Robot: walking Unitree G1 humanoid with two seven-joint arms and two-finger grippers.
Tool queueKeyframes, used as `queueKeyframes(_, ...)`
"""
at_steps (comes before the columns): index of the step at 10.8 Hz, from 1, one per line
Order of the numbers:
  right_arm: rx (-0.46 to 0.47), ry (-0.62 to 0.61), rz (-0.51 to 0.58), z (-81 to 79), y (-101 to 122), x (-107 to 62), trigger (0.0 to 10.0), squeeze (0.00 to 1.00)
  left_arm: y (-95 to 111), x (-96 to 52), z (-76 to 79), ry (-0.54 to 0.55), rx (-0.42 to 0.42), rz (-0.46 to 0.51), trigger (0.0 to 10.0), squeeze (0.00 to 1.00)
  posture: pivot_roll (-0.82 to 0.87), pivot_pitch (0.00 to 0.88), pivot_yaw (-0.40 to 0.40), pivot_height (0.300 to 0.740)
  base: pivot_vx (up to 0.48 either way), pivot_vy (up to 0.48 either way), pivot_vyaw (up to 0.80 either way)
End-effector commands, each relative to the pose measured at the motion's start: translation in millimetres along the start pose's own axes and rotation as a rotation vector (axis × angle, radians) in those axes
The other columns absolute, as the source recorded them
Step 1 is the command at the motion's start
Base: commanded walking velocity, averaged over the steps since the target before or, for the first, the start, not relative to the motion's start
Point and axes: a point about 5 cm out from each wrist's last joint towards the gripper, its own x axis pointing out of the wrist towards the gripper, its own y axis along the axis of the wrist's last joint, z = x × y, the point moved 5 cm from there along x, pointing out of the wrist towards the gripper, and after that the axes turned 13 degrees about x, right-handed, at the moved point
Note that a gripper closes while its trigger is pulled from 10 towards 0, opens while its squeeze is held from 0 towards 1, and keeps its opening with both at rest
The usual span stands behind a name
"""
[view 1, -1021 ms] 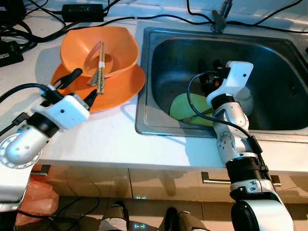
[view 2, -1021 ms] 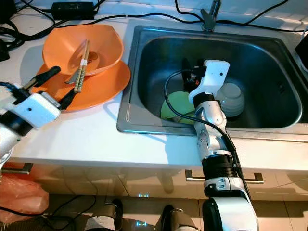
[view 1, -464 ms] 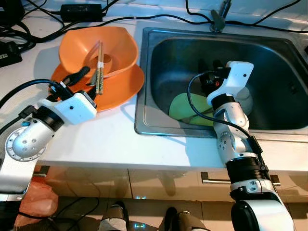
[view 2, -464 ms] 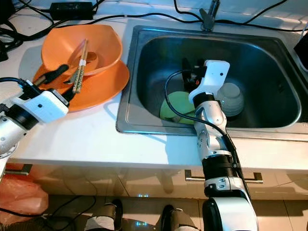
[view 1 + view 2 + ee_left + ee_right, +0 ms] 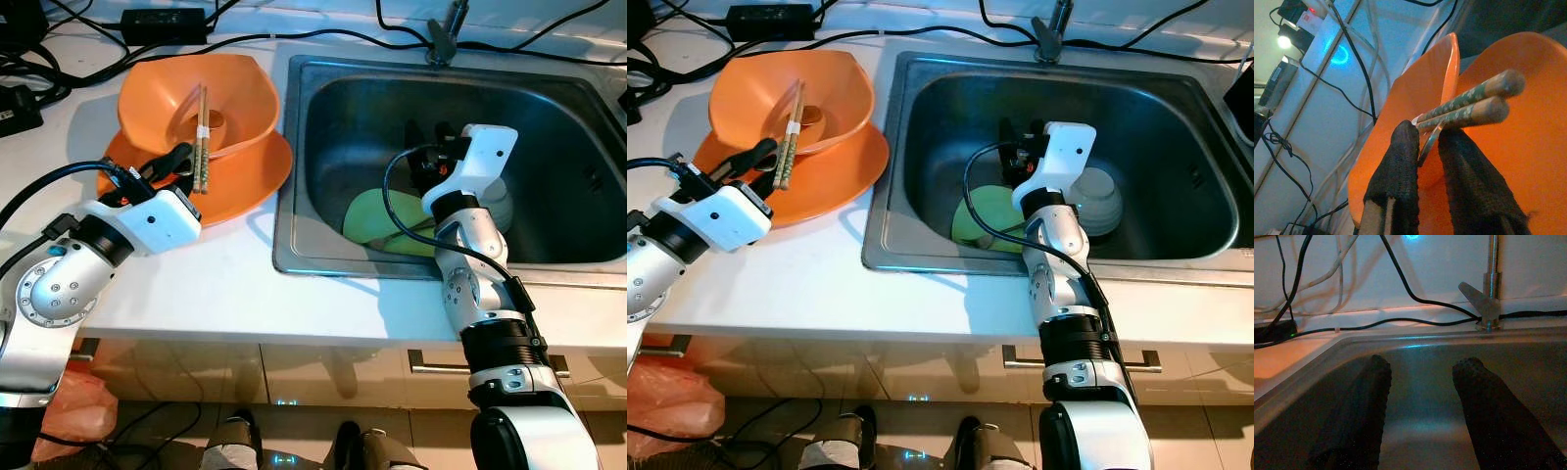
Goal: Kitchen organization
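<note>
Over orange plate (image 5: 245, 181) — left gripper (image 5: 1425, 147) near-closed at chopsticks (image 5: 201, 137) | right gripper (image 5: 1422, 382) spread.

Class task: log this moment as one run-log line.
left gripper: at chopsticks in orange bowl, fingers nearly closed | right gripper: open, above sink | green plate: in sink
</note>
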Motion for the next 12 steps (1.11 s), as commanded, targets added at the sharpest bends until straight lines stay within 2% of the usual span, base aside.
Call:
queueKeyframes(1,0.000,-0.017,-0.008,5.4,-1,-1.6,10.0,0.00,6,3.0,-1.1,0.001,0.009,0.020,0.0,0.00,0.20,0.217,-0.062,0.740,0.000,0.000,0.00)
queueKeyframes(2,0.001,-0.017,-0.008,5.2,-1,-1.6,10.0,0.00,7,3.7,-2.6,0.004,0.014,0.021,0.0,0.00,0.20,0.216,-0.062,0.740,0.000,0.000,0.00)
queueKeyframes(3,0.002,-0.018,-0.008,5.3,-1,-1.5,10.0,0.00,8,4.6,-5.2,0.009,0.024,0.022,2.3,0.00,0.20,0.215,-0.061,0.740,0.000,0.000,0.00)
queueKeyframes(5,0.005,-0.018,-0.008,5.3,-2,-1.6,10.0,0.00,10,6.4,-11.8,0.022,0.041,0.026,10.0,0.00,0.20,0.214,-0.061,0.740,0.000,0.000,0.00)
queueKeyframes(9,0.010,-0.016,-0.013,4.1,-3,-0.8,10.0,0.00,16,5.5,-34.4,0.033,0.089,0.042,10.0,0.00,0.21,0.215,-0.064,0.740,0.000,0.000,0.00)
queueKeyframes(12,0.011,-0.015,-0.018,4.0,-4,-0.7,10.0,0.00,2,-1.0,-28.4,-0.053,0.122,-0.019,10.0,0.00,0.21,0.213,-0.066,0.740,0.000,0.000,0.00)
